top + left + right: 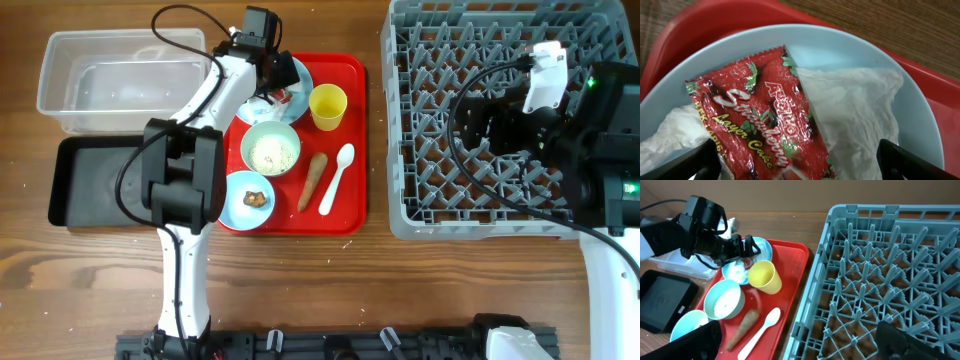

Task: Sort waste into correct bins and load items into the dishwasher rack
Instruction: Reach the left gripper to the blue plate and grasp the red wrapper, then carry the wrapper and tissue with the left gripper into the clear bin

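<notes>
Wrapper (760,125) inside plate (914,100) rim

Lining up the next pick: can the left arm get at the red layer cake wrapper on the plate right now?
Probably yes: the left claw hangs open right above the layer cake wrapper, a finger on either side. Nothing covers it; only white tissue lies beneath.

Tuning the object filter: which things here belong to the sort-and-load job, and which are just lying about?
Job: wrapper, tissue, rice, lump, stick; tub, black tray; plate, green bowl, blue bowl, cup, spoon; rack.
Lying about: red tray, table.
</notes>
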